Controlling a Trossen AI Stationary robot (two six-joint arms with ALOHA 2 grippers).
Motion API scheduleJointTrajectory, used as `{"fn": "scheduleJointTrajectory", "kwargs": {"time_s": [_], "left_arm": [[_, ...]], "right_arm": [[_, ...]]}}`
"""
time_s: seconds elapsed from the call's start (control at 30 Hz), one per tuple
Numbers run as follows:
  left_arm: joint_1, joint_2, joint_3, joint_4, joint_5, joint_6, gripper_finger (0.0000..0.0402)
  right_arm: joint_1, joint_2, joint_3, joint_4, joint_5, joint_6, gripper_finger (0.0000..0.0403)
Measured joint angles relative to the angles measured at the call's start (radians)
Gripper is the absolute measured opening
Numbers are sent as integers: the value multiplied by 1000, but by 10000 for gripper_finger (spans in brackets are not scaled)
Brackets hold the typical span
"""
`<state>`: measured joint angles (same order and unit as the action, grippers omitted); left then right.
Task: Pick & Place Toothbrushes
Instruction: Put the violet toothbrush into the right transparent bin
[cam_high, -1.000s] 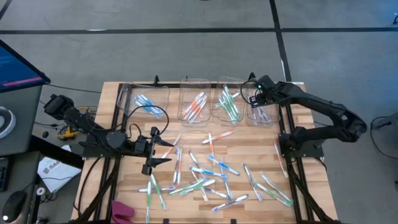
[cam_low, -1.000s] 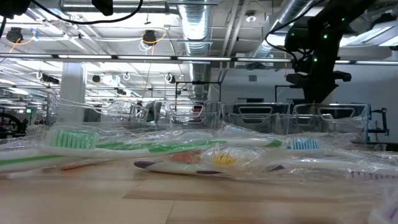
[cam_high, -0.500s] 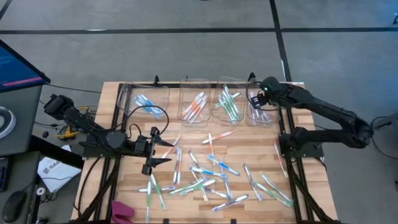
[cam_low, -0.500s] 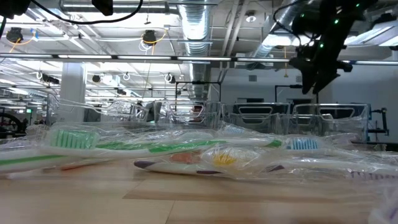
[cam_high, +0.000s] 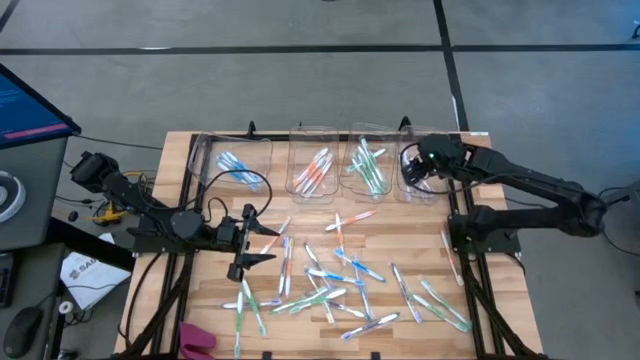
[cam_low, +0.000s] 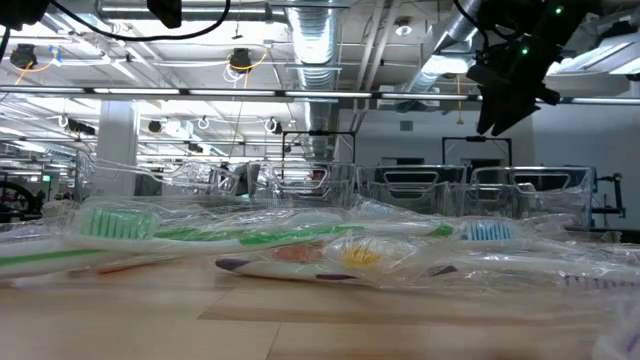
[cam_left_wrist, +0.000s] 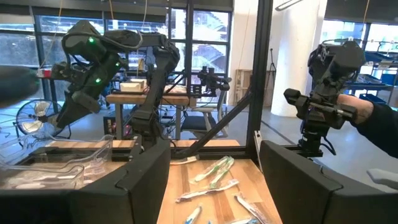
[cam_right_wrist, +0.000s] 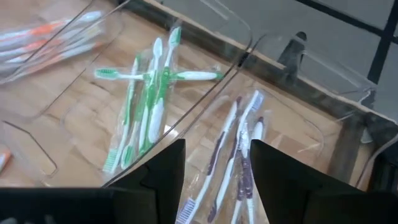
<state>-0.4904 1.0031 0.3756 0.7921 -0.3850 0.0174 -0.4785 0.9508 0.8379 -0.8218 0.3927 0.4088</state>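
Note:
Many loose toothbrushes (cam_high: 335, 280) in clear wrappers lie scattered flat on the wooden table (cam_high: 210, 310); the low view shows them close up (cam_low: 300, 250). Four clear bins stand along the far edge, holding blue (cam_high: 232, 165), orange (cam_high: 315, 172), green (cam_high: 368, 168) and purple (cam_high: 420, 182) toothbrushes. My right gripper (cam_high: 413, 168) (cam_right_wrist: 217, 186) hangs open over the purple bin (cam_right_wrist: 292, 93), pointing steeply down, with nothing between its fingers. The purple toothbrushes (cam_right_wrist: 239, 155) lie on the bin's floor beneath it. My left gripper (cam_high: 247, 245) (cam_left_wrist: 214, 186) waits open and level above the table's left part.
A pink object (cam_high: 197, 340) lies at the near left corner. The table's dark frame posts (cam_high: 465, 240) rise at the right, by my right arm's base. Bare wood shows between the bins and the scattered pile. A person's dark sleeve (cam_left_wrist: 379, 121) shows beyond the table.
My right gripper has risen above the purple bin and drawn back a little toward the table's near and right edges, tipping less steeply downward. The toothbrushes and my left arm have kept still.

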Motion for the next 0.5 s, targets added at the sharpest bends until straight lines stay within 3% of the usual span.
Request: {"fn": "scheduleJointTrajectory", "kwargs": {"time_s": [0.5], "left_arm": [[0, 0, 0, -2, 0, 5, 241]], "right_arm": [[21, 16, 0, -12, 0, 3, 172]]}}
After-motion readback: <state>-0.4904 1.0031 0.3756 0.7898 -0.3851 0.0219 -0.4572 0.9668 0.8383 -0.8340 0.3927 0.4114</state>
